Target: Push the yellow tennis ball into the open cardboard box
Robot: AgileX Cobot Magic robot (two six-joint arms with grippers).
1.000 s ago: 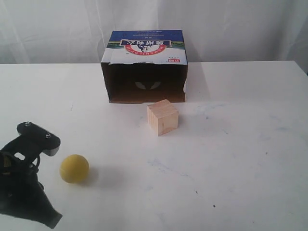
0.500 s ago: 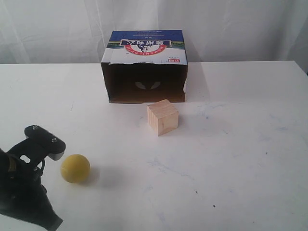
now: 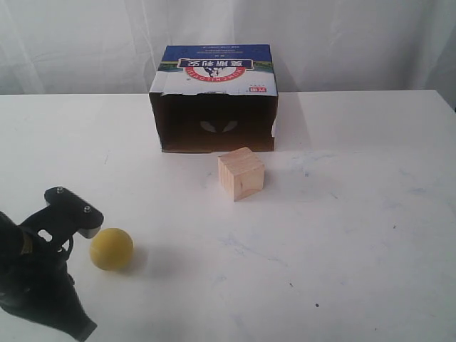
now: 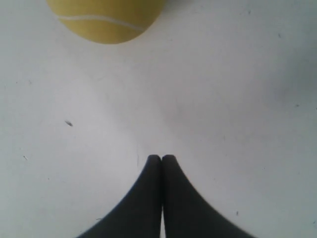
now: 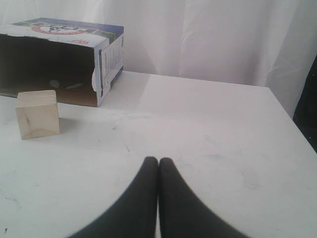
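Note:
The yellow tennis ball (image 3: 111, 248) lies on the white table at the front left; in the left wrist view the ball (image 4: 105, 21) shows its seam a short way ahead of the fingertips. My left gripper (image 4: 161, 157) is shut and empty, apart from the ball, and its arm (image 3: 43, 274) sits just left of the ball. The open cardboard box (image 3: 214, 100) lies on its side at the back centre, its dark opening facing the front. In the right wrist view the box (image 5: 59, 54) appears again. My right gripper (image 5: 158, 160) is shut, empty and far from the ball.
A pale wooden cube (image 3: 241, 173) stands just in front of the box opening, towards its right side, between the box and the table's front; the cube (image 5: 37, 114) also shows in the right wrist view. White curtains hang behind the table (image 3: 356, 214).
The left arm has moved right and a little lower, closing up on the ball. The ball has shifted only slightly to the right. Box and cube have not moved.

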